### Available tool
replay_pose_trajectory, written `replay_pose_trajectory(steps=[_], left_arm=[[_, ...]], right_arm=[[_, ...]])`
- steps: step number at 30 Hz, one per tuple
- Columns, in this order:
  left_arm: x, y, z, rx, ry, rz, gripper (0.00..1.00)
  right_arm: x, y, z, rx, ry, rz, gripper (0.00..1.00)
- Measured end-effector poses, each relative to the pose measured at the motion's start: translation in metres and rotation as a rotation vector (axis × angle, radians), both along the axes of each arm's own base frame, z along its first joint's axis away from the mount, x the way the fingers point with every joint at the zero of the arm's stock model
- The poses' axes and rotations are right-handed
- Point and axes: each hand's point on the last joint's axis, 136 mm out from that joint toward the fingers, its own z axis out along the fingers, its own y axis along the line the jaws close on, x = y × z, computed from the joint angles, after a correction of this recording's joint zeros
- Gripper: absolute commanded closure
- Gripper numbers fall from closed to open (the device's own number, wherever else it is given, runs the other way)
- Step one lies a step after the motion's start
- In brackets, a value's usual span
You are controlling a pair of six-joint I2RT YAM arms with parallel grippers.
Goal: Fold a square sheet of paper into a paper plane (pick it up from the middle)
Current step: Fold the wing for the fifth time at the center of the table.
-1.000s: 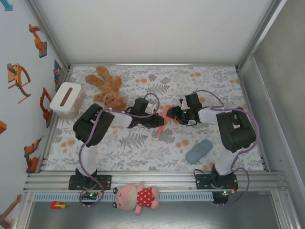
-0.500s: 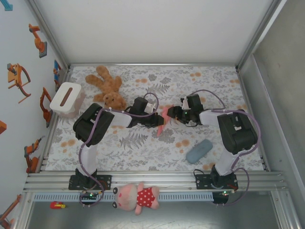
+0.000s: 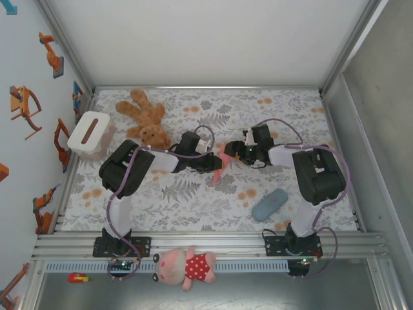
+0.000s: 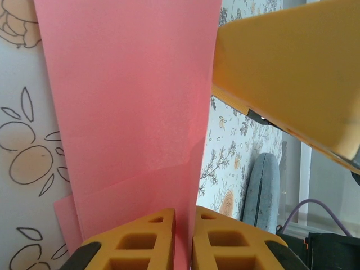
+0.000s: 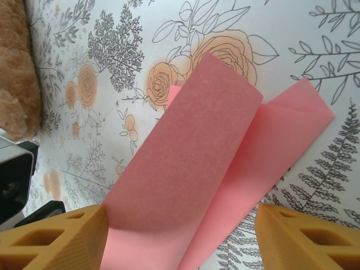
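The square sheet of paper (image 3: pixel 222 161) is salmon-pink and folded into a narrow, layered strip, standing on edge at the table's centre. My left gripper (image 3: pixel 215 164) is shut on its lower edge; in the left wrist view the paper (image 4: pixel 129 112) rises from between the pinched orange fingertips (image 4: pixel 140 239). My right gripper (image 3: pixel 233 154) is open, its fingers (image 5: pixel 62 239) spread wide on either side of the folded paper (image 5: pixel 197 180), which curls over between them. One right finger (image 4: pixel 292 73) shows large beside the sheet in the left wrist view.
A brown teddy bear (image 3: pixel 145 119) lies at the back left, next to a white box (image 3: pixel 90 132). A grey-blue pouch (image 3: pixel 270 204) lies front right on the floral cloth. A pink plush doll (image 3: pixel 187 266) rests on the front rail.
My right gripper has opened wider and shifted slightly left toward the paper. The left gripper and the paper have stayed put.
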Motion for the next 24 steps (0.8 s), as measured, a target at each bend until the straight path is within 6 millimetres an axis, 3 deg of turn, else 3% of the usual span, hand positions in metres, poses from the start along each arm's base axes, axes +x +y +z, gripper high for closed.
replay_pose_trajectory(steps=[15, 24], left_arm=[[0.001, 0.001, -0.001, -0.001, 0.009, 0.012, 0.59], [0.000, 0.018, 0.006, 0.035, -0.038, 0.074, 0.49]], right_arm=[[0.004, -0.005, -0.013, -0.155, 0.078, -0.035, 0.48], [0.004, -0.005, -0.014, -0.170, 0.090, -0.041, 0.49]])
